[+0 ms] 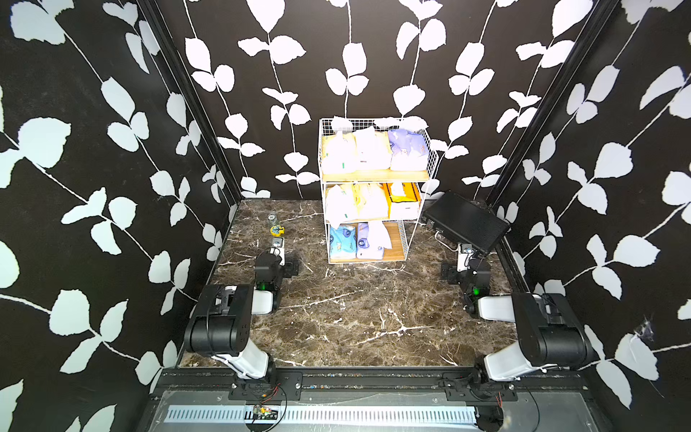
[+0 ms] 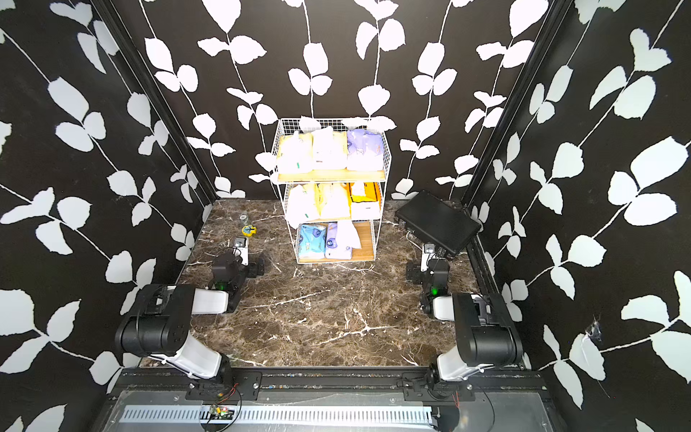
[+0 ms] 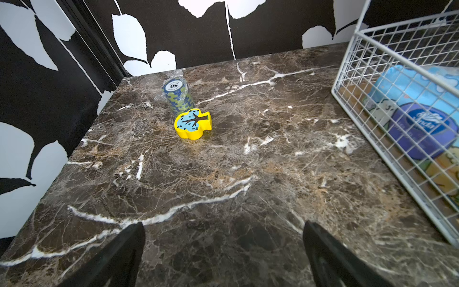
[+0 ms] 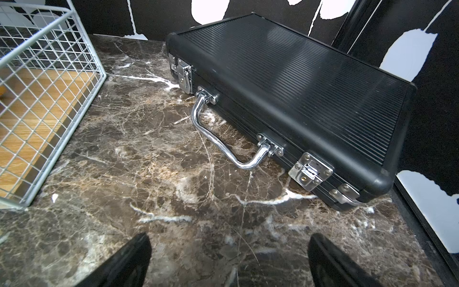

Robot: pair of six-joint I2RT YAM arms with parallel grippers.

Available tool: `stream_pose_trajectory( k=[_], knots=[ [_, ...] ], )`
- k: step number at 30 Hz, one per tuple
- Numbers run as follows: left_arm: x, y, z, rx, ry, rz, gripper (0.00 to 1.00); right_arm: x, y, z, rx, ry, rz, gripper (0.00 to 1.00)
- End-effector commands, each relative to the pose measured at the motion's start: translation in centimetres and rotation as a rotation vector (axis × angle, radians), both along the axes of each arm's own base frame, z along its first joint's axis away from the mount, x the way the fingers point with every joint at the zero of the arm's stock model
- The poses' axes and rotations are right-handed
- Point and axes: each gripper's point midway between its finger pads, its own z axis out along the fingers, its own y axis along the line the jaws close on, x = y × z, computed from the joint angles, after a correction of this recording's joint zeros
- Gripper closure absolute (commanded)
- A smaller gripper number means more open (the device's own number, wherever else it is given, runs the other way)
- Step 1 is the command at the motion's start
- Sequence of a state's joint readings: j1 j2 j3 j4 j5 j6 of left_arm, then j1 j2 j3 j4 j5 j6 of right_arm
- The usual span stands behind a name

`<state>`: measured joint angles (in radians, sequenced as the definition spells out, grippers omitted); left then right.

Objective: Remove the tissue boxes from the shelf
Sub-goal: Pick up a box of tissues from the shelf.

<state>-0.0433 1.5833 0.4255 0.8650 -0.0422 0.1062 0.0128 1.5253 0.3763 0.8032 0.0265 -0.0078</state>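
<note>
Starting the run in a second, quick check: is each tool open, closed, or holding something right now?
Left tool: open, holding nothing.
Right tool: open, holding nothing, pointed toward the black case.

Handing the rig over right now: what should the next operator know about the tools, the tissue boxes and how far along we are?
Left tool: open, empty, left of the shelf.
Right tool: open, empty, right of the shelf, facing the black case.
Tissue boxes: all on the shelf, three each on the top and middle tiers and two on the bottom as far as the top views show; the orange box is on the middle tier, right end.
Done: nothing removed yet.
Left: every box, all three tiers.
</note>
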Motion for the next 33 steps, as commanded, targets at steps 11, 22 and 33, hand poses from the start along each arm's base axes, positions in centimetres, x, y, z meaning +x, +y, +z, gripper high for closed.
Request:
stream_pose_trajectory(
  k=[11, 22, 33],
  knots=[
    [-0.2, 0.0, 0.7, 0.008, -0.016, -0.005, 0.01, 1.2, -0.2, 1.7, -0.004, -0.055, -0.008, 0.01],
    [-0.1, 0.7, 1.6, 0.017, -0.029, 0.041, 0.01, 1.2, -1.3, 3.3, -0.003, -0.055, -0.08, 0.01],
    [-3.8, 1.6, 14.2, -0.294, -0.002, 0.219, 0.01, -3.1, -2.4, 11.8, 0.132, -0.026, -0.216, 0.02]
  ],
)
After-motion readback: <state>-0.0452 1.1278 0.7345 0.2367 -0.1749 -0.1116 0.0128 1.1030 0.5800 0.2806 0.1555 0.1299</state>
